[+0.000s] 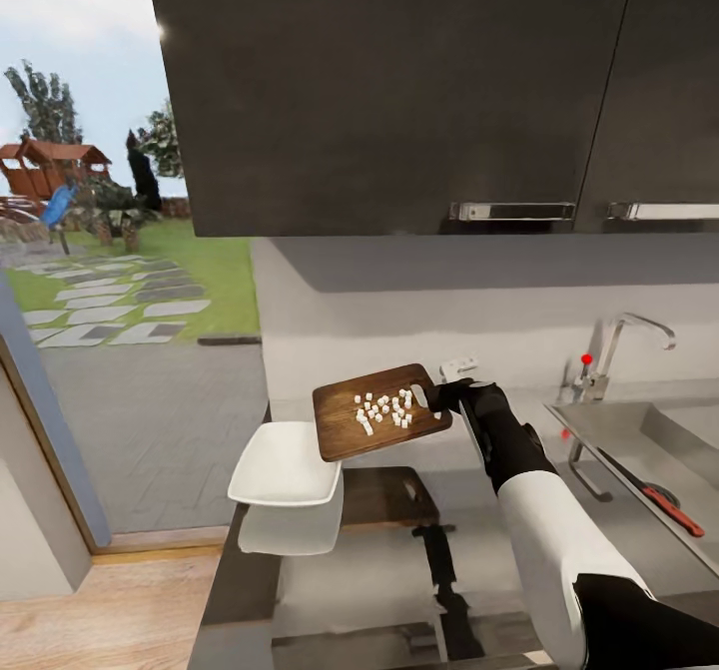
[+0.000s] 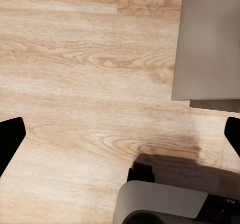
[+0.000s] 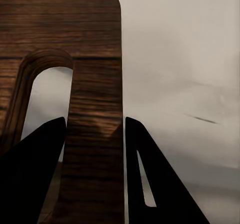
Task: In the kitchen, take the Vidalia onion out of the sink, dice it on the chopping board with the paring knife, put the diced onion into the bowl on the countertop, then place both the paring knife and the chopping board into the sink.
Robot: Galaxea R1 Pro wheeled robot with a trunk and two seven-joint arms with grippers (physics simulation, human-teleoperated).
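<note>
My right gripper (image 1: 437,397) is shut on the right edge of the chopping board (image 1: 345,425) and holds it in the air, tilted down toward the left. Several white onion dice (image 1: 384,410) lie on the board. Its lower left corner hangs just over the white bowl (image 1: 283,467), which stands on the countertop (image 1: 330,590). In the right wrist view the fingers of the right gripper (image 3: 95,121) clamp the board (image 3: 95,58) beside its handle slot. The paring knife (image 1: 654,495) lies in the sink (image 1: 699,470). My left gripper (image 2: 120,139) is open over wooden floor.
Dark wall cabinets (image 1: 399,91) hang above the board. A chrome tap (image 1: 624,345) with a red-tipped lever stands behind the sink. To the left, a glass door (image 1: 120,301) looks onto a paved yard. The robot's base (image 2: 160,204) is below the left gripper.
</note>
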